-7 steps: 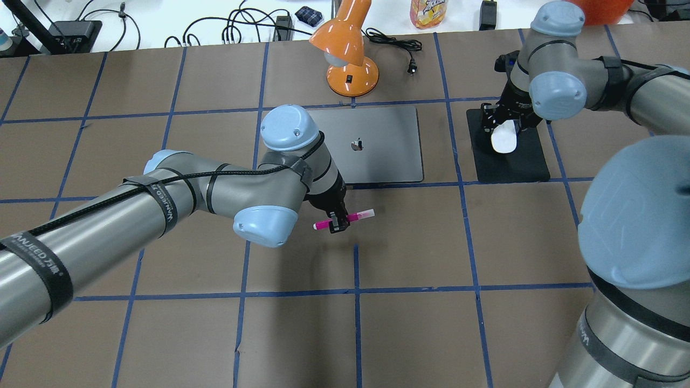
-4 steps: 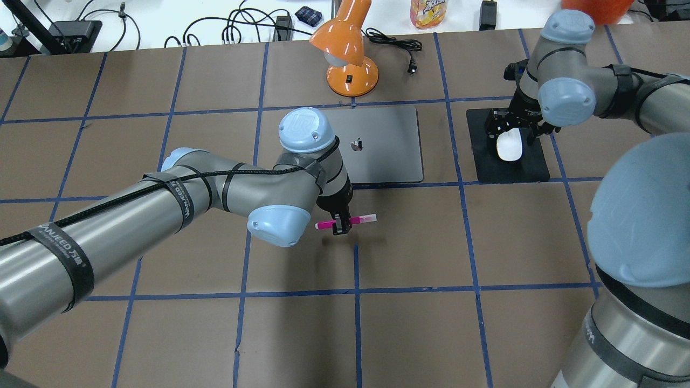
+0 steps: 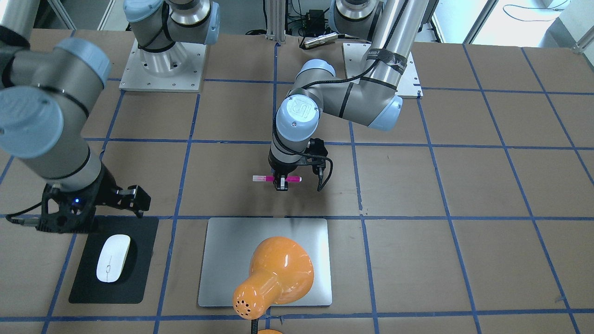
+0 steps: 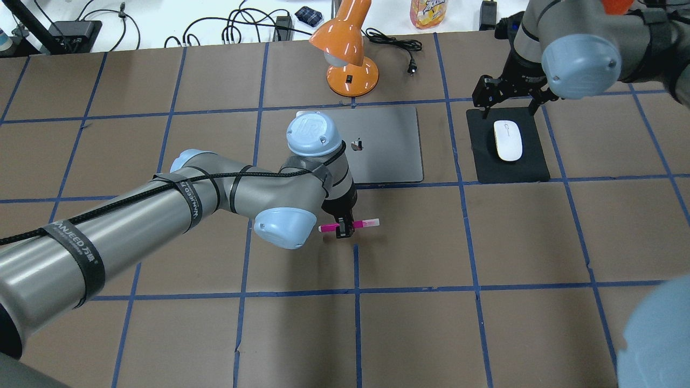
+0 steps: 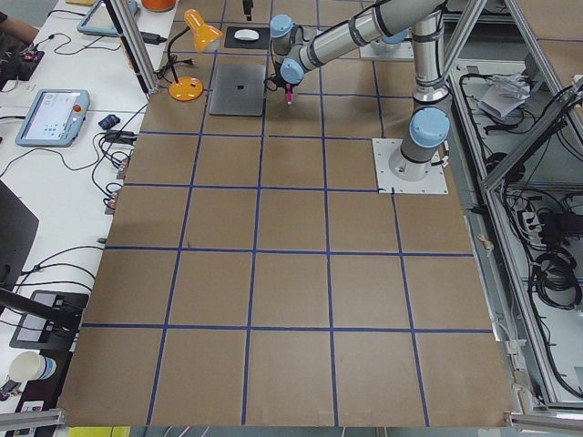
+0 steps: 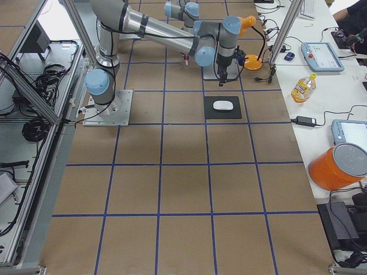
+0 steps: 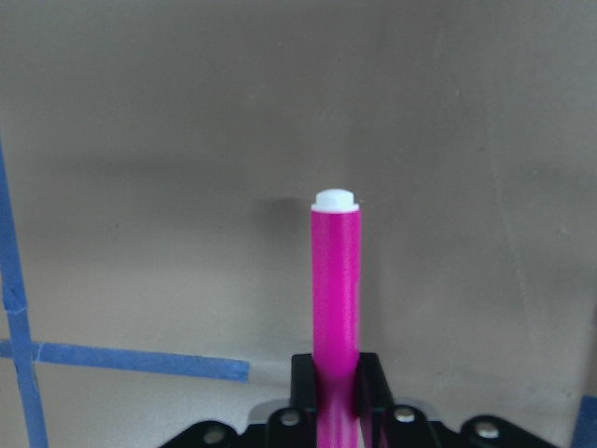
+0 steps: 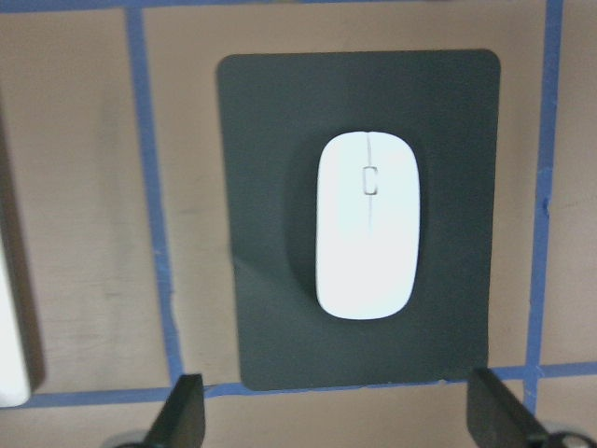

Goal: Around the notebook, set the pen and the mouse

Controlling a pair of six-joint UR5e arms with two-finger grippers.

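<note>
Surroundings: glossy orange desk lamp just beyond the silver-grey flat notebook; thin black rectangular mat to the right of it.
Pen: slim bright pink pen level, clamped mid-body in left gripper, off the table, near the notebook's near edge.
Mouse: white oval mouse on the mat, apart from the spread-fingered right gripper above.
Writing: "WANJEED" on arm strap; "UR" on wrist cap.

**Bare table on two sides of the notebook, lamp on the third**

The lamp stands just beyond the notebook's far edge. On its near side the left gripper and its pen hang over bare table. A bare strip separates the notebook from the mat. The mouse lies there uncovered, with the right gripper spread wide over the mat's far edge.
</note>
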